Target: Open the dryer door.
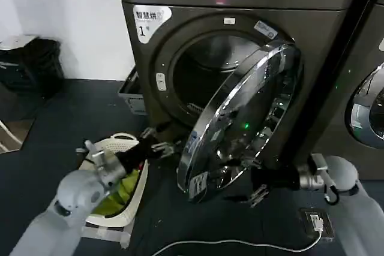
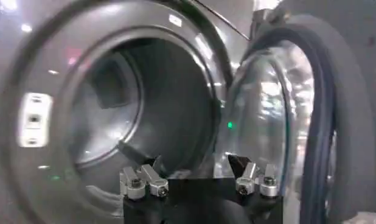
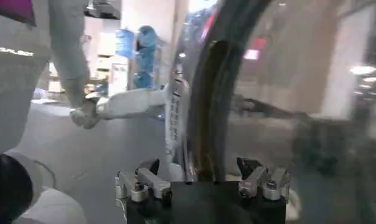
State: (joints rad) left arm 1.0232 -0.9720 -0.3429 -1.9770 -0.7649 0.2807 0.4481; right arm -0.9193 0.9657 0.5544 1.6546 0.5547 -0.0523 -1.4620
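Note:
The dryer door (image 1: 240, 118), a chrome ring around dark domed glass, stands swung partly out from the machine with the "1" label (image 1: 146, 23), and the dark drum (image 1: 201, 70) shows behind it. My right gripper (image 1: 255, 178) is open at the door's lower edge. In the right wrist view the door's rim (image 3: 212, 91) runs between the spread fingers of the right gripper (image 3: 199, 167). My left gripper (image 1: 162, 140) is open and holds nothing, low in front of the drum opening, left of the door. The left wrist view shows the left gripper (image 2: 191, 165) facing the drum (image 2: 133, 103), with the door's glass (image 2: 267, 115) beside it.
A white laundry basket (image 1: 135, 142) with green cloth sits on the floor under my left arm. A neighbouring machine's chrome-ringed door (image 1: 372, 112) is at the right. A white cable (image 1: 240, 244) and a socket (image 1: 315, 220) lie on the floor. A black bin (image 1: 33, 64) stands far left.

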